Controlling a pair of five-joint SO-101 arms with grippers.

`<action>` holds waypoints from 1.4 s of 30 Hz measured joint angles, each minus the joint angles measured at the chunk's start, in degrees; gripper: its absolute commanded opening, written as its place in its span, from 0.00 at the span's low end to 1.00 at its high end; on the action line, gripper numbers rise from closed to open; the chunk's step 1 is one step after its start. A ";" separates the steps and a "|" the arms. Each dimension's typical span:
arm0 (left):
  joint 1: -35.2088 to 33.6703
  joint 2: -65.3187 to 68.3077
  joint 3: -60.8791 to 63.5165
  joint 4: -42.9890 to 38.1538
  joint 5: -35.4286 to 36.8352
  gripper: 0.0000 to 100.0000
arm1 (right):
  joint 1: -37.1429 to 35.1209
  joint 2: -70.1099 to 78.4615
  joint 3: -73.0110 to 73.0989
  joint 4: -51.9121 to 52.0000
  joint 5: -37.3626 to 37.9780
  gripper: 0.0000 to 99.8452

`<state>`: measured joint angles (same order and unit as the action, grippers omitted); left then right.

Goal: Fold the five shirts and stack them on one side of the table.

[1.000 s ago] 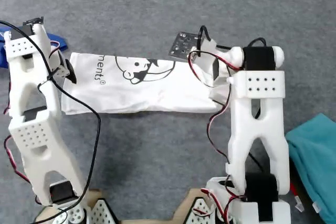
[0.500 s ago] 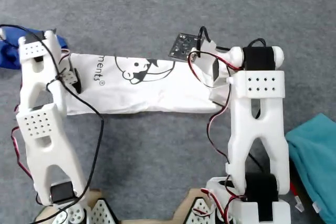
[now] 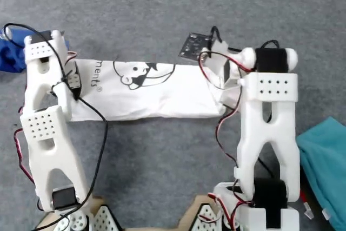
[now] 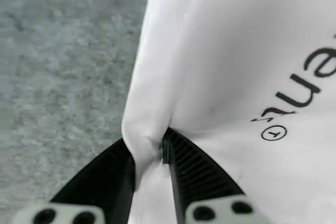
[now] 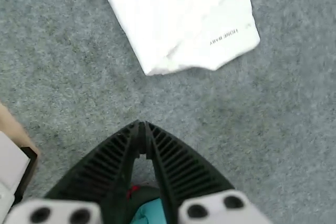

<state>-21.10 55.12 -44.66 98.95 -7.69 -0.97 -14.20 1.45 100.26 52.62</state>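
High view is showing a white printed shirt (image 3: pixel 146 93), already folded into a long strip, lying across the middle of the grey felt table (image 3: pixel 162 155), with the white left arm (image 3: pixel 46 123) reaching over its left end and the white right arm (image 3: pixel 267 112) standing over its right end. A crumpled blue garment (image 3: pixel 11 60) is sitting at the far left edge, and a teal garment (image 3: pixel 324 150) is lying near the right edge, the latter well apart from the strip. Left wrist view is showing the left gripper (image 4: pixel 152 148) pinching a bunched fold at the shirt's (image 4: pixel 236 51) left edge between its black ribbed fingers. Right wrist view is showing the right gripper (image 5: pixel 140 125) with its fingers pressed together on nothing, hovering over bare felt just near of the shirt's (image 5: pixel 178 14) right end. The step in hand appears to be the crosswise fold. Doing it well likely means lifting the pinched end just enough to clear the cloth, carrying it rightward in a straight line so the short ends are meeting, and letting the right gripper pin the other end against sliding.
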 measured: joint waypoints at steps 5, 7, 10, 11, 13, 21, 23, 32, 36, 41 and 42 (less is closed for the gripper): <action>-6.95 0.09 -0.53 0.97 -5.27 0.02 | 6.07 0.00 0.00 0.00 0.00 0.01; -9.41 0.18 -2.29 1.14 -6.24 0.02 | 8.97 0.00 0.09 0.00 0.00 0.01; -13.10 0.53 -6.24 1.23 -6.68 0.02 | 12.75 0.00 0.09 0.00 0.00 0.01; -14.33 0.62 -7.65 1.23 -6.68 0.02 | 14.24 0.00 0.09 0.00 0.00 0.01; -16.70 0.70 -10.55 1.23 -6.77 0.02 | 16.70 0.00 0.09 0.00 0.00 0.01; -13.19 -2.46 -12.31 1.23 -5.54 0.02 | 21.45 0.00 7.91 -3.34 0.00 0.01; -9.85 -4.31 -10.20 1.23 -4.48 0.02 | 21.63 0.00 13.63 -8.26 0.00 0.01; 6.07 -15.56 6.42 1.23 0.97 0.02 | 16.97 0.00 42.81 -50.20 -19.16 0.01; 10.46 -20.92 8.26 1.23 2.20 0.02 | 13.27 0.00 48.53 -61.10 -28.57 0.01; 16.53 -28.84 12.13 1.23 2.37 0.02 | 12.31 0.00 54.07 -68.04 -33.41 0.01; 17.93 -30.24 13.19 1.23 2.55 0.02 | 12.31 0.00 54.33 -68.75 -33.76 0.01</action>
<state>-3.16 24.88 -31.47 100.18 -5.14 11.34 -14.20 55.78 31.52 18.86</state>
